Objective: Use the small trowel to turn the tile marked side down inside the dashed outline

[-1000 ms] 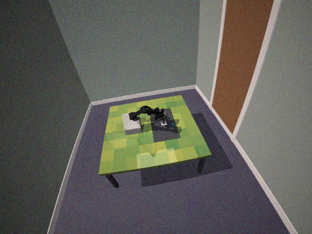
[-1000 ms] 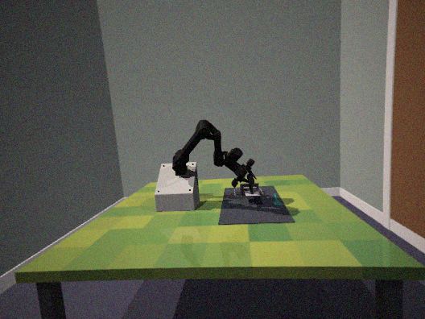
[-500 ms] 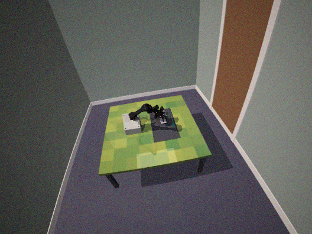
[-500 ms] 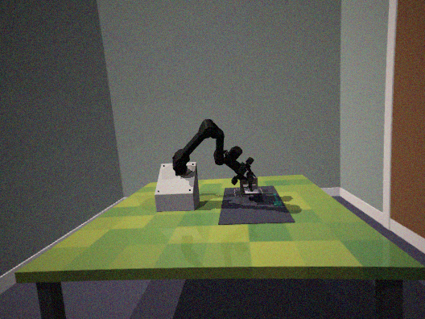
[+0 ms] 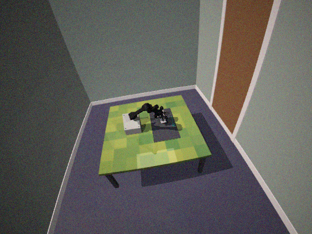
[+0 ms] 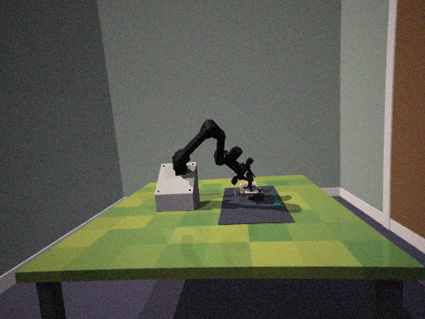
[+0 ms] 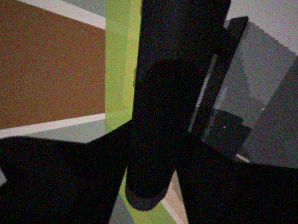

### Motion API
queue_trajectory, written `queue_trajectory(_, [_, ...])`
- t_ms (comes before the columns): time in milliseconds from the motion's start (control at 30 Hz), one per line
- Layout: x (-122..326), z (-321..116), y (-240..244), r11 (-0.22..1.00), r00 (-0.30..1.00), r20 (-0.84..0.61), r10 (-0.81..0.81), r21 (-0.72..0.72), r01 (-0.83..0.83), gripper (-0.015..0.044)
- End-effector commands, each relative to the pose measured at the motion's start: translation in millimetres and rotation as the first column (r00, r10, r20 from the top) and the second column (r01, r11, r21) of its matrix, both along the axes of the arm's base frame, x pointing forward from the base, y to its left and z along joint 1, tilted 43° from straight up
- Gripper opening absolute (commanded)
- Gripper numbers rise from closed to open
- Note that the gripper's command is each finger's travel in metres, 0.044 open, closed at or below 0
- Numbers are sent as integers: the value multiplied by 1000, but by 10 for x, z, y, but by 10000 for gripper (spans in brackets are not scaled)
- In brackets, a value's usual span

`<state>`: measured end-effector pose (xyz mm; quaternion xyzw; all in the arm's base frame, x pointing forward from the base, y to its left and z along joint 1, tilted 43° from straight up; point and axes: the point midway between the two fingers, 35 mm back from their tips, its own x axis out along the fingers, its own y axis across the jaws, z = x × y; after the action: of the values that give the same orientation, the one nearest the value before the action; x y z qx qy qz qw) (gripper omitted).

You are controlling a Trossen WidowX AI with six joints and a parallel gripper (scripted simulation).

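My gripper [image 5: 163, 117] [image 6: 250, 186] [image 7: 154, 124] is low over the dark mat [image 5: 165, 136] [image 6: 241, 217], fingers pointing down. It is shut on the trowel, whose dark handle [image 7: 167, 95] fills the middle of the wrist view. A pale, beige-sided piece [image 6: 242, 188] that looks like the tile is beside the fingers, seemingly raised off the mat; a beige strip with a white edge [image 7: 174, 196] shows at the bottom of the wrist view. The pale patch [image 5: 163, 120] under the fingers may be tile or blade. The marked side and most of the dashed outline are hidden or too small to tell.
A small teal object [image 5: 173, 125] [image 6: 277, 200] stands on the mat to the right of the gripper. The arm's pale base box [image 5: 132, 127] [image 6: 175, 201] is left of the mat. The green patchwork table [image 5: 124, 162] [image 6: 201, 254] surrounds the mat.
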<state>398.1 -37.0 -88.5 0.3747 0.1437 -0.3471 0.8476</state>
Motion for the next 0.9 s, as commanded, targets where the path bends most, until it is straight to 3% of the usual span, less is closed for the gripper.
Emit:
queue_trajectory(0, [39, 154, -29, 1000, 1000, 15, 3, 2, -3, 0])
queue_trajectory(400, [21, 626, -217, 1000, 1000, 15, 3, 0, -3, 0])
queue_trajectory(867, [20, 633, -220, 1000, 1000, 15, 3, 0, -3, 0])
